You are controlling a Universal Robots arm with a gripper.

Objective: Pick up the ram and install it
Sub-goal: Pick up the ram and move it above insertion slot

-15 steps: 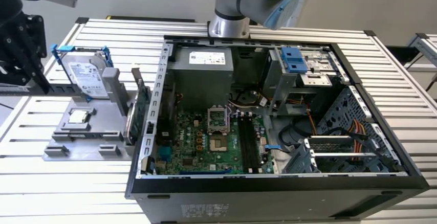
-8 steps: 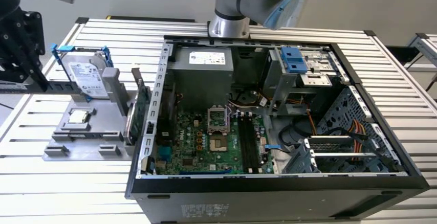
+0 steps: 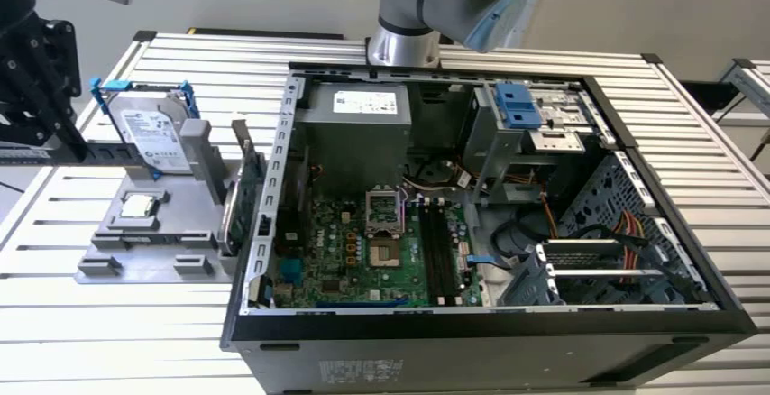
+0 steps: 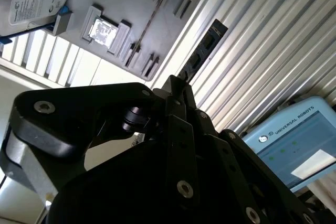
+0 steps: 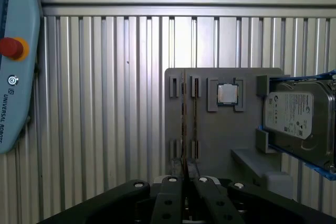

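While the gripper (image 5: 186, 182) hangs above the grey parts fixture (image 5: 220, 140), its fingers are pinched narrow on the ram (image 4: 206, 45). The ram shows edge-on in the first wrist view, and as a dark, chip-lined strip reaching past the fingertips in the second wrist view.

Of the 2 slot pairs on the fixture, the 1 nearer the processor chip (image 5: 227, 94) holds another thin strip (image 5: 195, 119); the other pair is bare.

Judgement: pick done, install not begun. The memory slots (image 3: 435, 249) on the motherboard (image 3: 337, 251) look unfilled. Seating would call for the strip's long edge squared to 1 slot, then a straight push.

Writing: white labels on the hard drive (image 5: 296, 116) and the power supply (image 3: 355, 124), lettering on the teach pendant (image 5: 16, 77). None copied.
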